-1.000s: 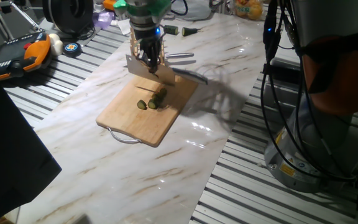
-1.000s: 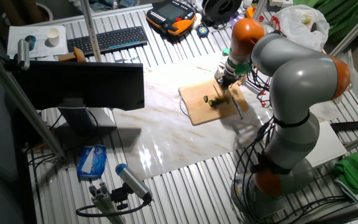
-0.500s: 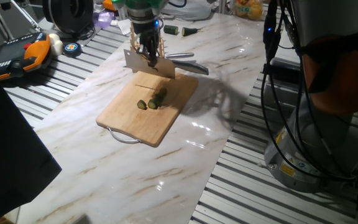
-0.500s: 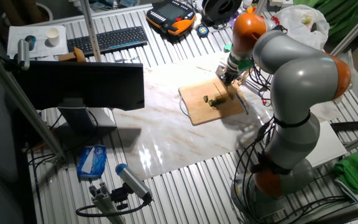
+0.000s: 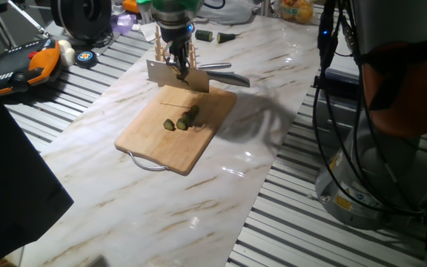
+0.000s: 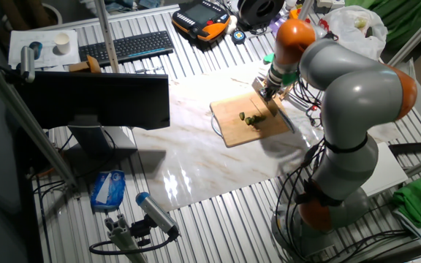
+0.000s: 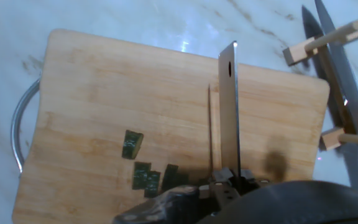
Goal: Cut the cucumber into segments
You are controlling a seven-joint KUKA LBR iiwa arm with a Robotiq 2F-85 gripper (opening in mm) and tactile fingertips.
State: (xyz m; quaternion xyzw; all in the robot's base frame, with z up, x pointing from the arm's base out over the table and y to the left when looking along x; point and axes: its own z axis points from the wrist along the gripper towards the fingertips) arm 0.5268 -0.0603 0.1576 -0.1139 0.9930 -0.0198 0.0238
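Observation:
My gripper (image 5: pixel 178 62) is shut on the blade of a wide cleaver-like knife (image 5: pixel 177 76) and holds it in the air over the far edge of the wooden board (image 5: pixel 145 139). The short dark green cucumber (image 5: pixel 190 116) lies on the board, with a cut segment (image 5: pixel 169 124) beside it. In the hand view the blade (image 7: pixel 230 118) points away from me over the board (image 7: pixel 98 87). One segment (image 7: pixel 131 144) lies apart and two more dark green pieces (image 7: pixel 143 177) lie close together, partly hidden by my hand. In the other fixed view the gripper (image 6: pixel 272 82) hangs above the board (image 6: pixel 232 131).
A wooden knife rack (image 7: pixel 331 43) with other knives (image 7: pixel 347 106) stands just beyond the board's far corner; it also shows in one fixed view (image 5: pixel 221 69). An orange teach pendant (image 5: pixel 30 65) lies far left. A monitor (image 6: pixel 97 98) and keyboard (image 6: pixel 126 47) stand further off.
My gripper has lifted the knife a little higher over the board's far edge. The cucumber pieces have not moved.

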